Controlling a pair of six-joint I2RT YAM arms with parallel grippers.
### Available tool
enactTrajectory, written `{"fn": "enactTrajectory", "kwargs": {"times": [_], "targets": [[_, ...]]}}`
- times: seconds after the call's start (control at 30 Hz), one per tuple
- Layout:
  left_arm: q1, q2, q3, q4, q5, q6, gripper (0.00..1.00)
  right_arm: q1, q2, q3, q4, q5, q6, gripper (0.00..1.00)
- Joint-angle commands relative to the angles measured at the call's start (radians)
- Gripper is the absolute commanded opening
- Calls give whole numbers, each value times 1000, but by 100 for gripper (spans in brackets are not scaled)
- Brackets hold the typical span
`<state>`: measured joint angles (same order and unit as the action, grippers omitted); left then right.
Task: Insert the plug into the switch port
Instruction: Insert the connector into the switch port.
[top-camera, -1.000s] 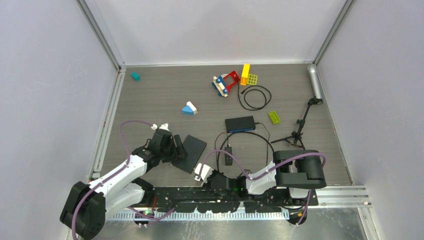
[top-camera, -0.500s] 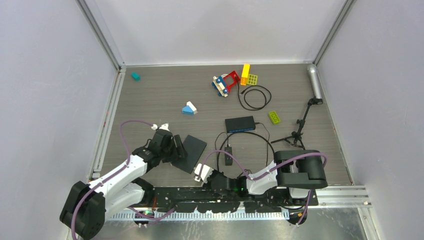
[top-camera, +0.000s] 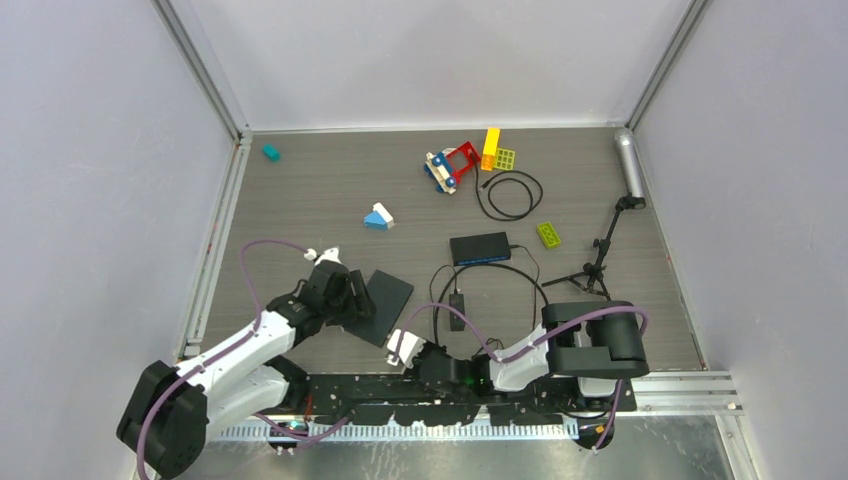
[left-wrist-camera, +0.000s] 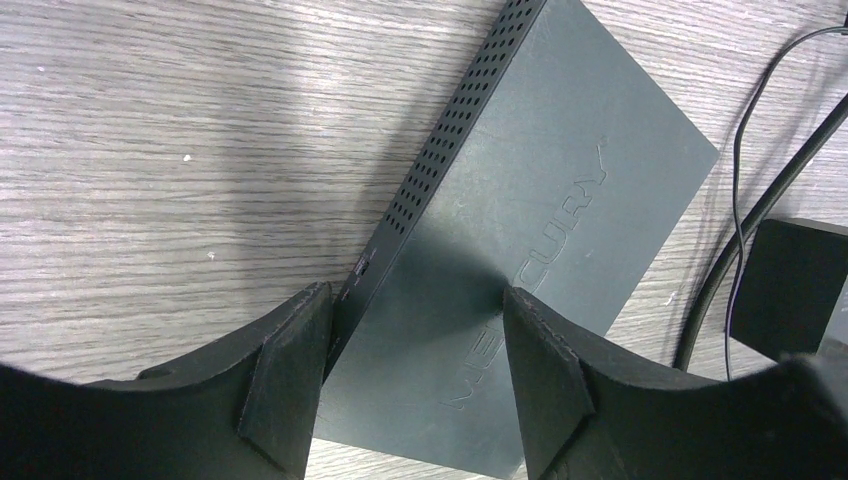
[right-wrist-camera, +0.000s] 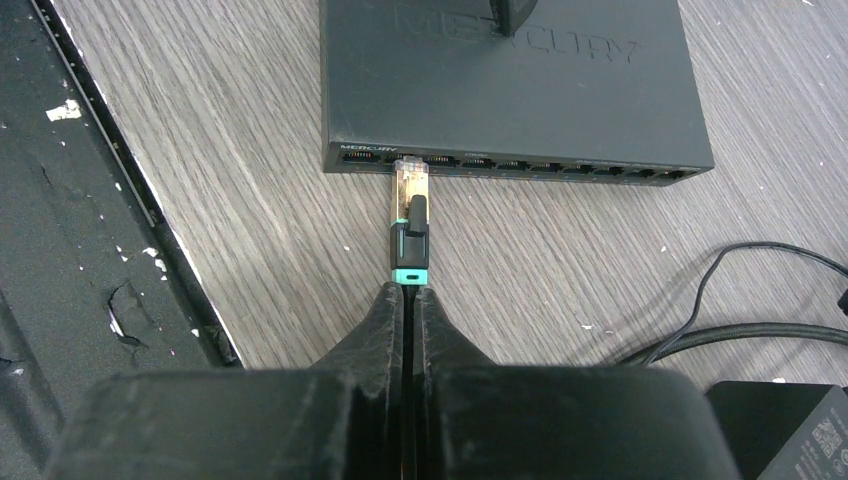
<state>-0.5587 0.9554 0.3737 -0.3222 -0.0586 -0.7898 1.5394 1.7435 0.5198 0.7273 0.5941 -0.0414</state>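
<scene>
Right gripper (right-wrist-camera: 408, 295) is pinched shut on the plug (right-wrist-camera: 411, 215), whose clear tip sits right at a port (right-wrist-camera: 411, 160) on the switch (right-wrist-camera: 520, 90), not seated yet, I'd say. Left gripper (left-wrist-camera: 415, 320) is spread open astride the switch, seemingly bracing it. Next up: a straight, level push in.

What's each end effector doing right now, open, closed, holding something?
Left end effector: open, fingers astride the switch's vented edge.
Right end effector: closed on the plug, its tip at the switch.

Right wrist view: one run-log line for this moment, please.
right gripper: shut on Ethernet plug | plug tip: at port mouth, not seated | left gripper: open over Mercury switch
</scene>
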Motion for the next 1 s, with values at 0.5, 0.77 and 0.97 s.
{"fn": "enactTrajectory", "kwargs": {"times": [0.5,0.77,0.97], "targets": [[-101,-9,-40,-89,66,-88,61,-30,-65,136,-77,-18,212,0],[-107,-7,-39,-89,66,-89,61,-28,-60,173,-103,-62,203,1],[-109,-6,-36,-90,66,-89,61,-7,-47,186,-95,-135,150,0]]}}
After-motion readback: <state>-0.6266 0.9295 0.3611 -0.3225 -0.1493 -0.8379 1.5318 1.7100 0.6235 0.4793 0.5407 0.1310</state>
